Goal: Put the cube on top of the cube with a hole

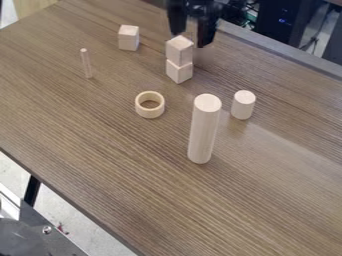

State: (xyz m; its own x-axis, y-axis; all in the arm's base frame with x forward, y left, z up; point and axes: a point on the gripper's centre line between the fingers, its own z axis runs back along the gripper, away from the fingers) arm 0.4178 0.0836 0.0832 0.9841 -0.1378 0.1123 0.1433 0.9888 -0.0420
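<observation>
A black two-finger gripper (192, 39) hangs with its fingers spread apart near the top of a two-block stack, where an upper wooden cube (180, 50) sits on a lower wooden cube (179, 71) on a wood-grain table (120, 165). Nearby stand a third cube (129, 38), a thin dowel (86, 63), a short cylinder (243, 105) and a tall cylinder (203, 131), with a pale wooden ring (149, 112) among them.
</observation>
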